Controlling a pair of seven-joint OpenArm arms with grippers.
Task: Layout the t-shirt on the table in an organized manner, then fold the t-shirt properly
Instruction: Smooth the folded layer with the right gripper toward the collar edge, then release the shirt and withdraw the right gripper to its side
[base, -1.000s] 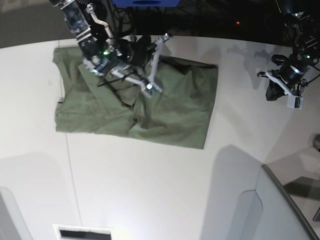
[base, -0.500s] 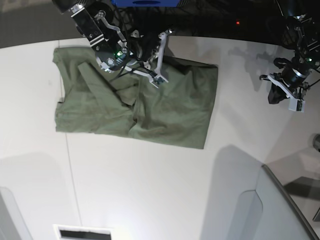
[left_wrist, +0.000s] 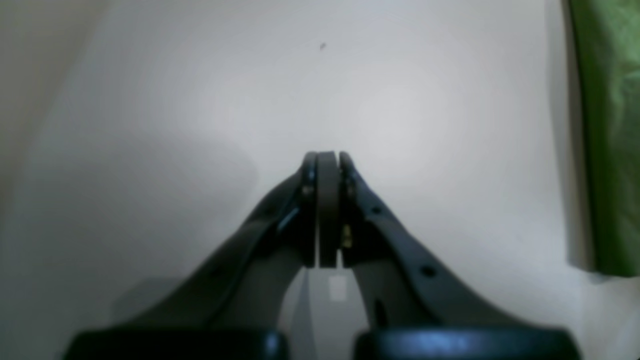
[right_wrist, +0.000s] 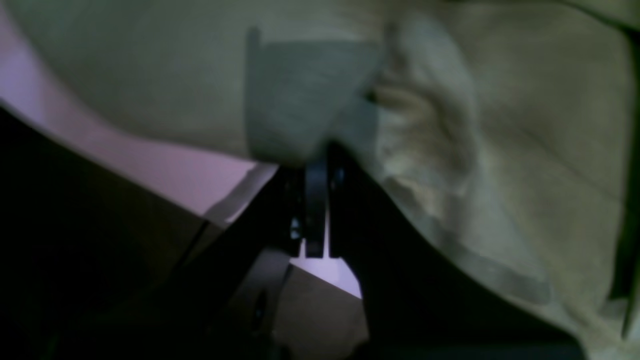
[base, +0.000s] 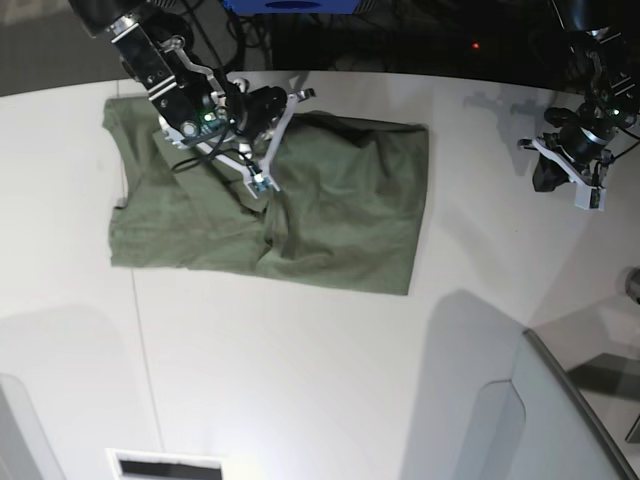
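My right gripper (right_wrist: 316, 200) has its jaws pressed together. In the right wrist view the pads meet with no cloth visible between them, but I read it as closed on the t-shirt's cloth near its far edge, down at the table and pulling it. The fabric fills the view ahead of and beside the tips, with a raised ridge of wrinkles just off to one side. My guess is that I am here to work that bunched zone: the shirt is not flat yet, so layout comes before folding.

My left gripper (left_wrist: 327, 165) is also fully closed, but empty. It is parked over bare table (left_wrist: 200, 100), with only a strip of the green cloth at the edge of its wrist view, well clear of the tips. In the base view it sits far out to the side of the shirt (base: 570, 165). I judge it is held there to stay out of the right arm's way until a second grip is needed.

The shirt lies on the table as a rough rectangle. Its long axis runs across from my right arm's side toward my left arm's side, parallel to the far table edge. The end nearer my left gripper has a fairly straight, clean edge. The end under and beyond my right gripper is lumpier, with folded-over layers and a diagonal crease. I cannot tell from here which end is collar and which is hem. The near edge is mostly straight, and a thin dark seam (base: 140, 340) in the tabletop runs on toward the near side from under the shirt's right-arm end.
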